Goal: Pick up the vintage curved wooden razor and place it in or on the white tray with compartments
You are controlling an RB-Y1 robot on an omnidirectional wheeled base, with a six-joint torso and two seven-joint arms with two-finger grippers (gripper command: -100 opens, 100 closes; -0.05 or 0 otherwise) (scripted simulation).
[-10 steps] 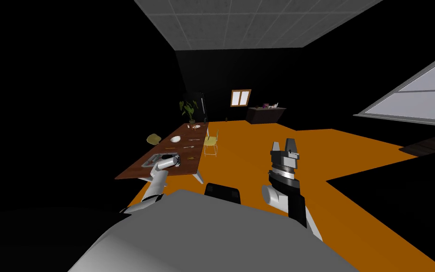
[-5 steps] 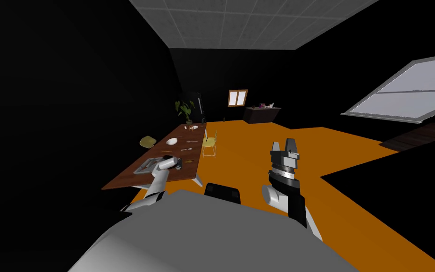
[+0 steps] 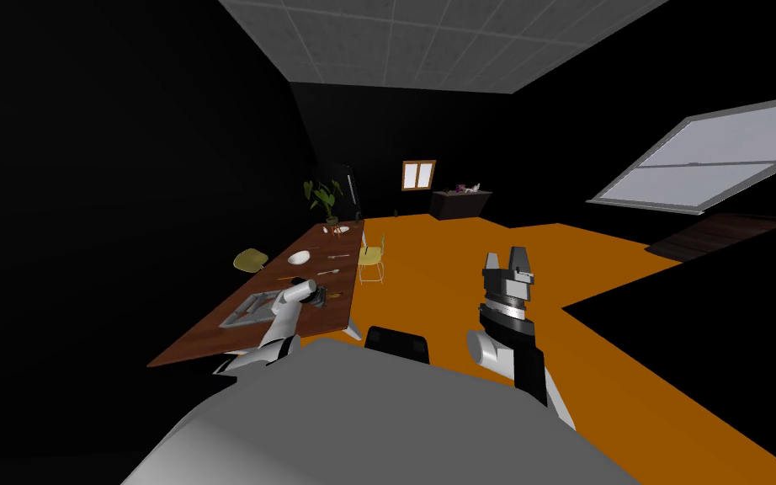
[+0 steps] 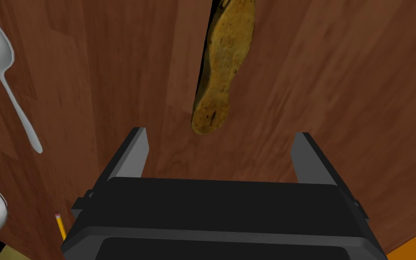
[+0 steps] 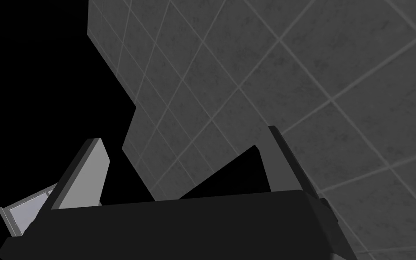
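Left wrist view: left claw [image 4: 219, 133] spread above razor [image 4: 224, 67] (seemingly untouched); right claw [image 3: 505, 254] raised, spread.

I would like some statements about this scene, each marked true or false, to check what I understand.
The left claw is open and holds nothing. True.
The razor already lies in the tray. False: it lies on the brown table, just ahead of the left claw.
A spoon lies on the table near the razor. True.
The right claw is shut on the razor. False: it is open and empty.
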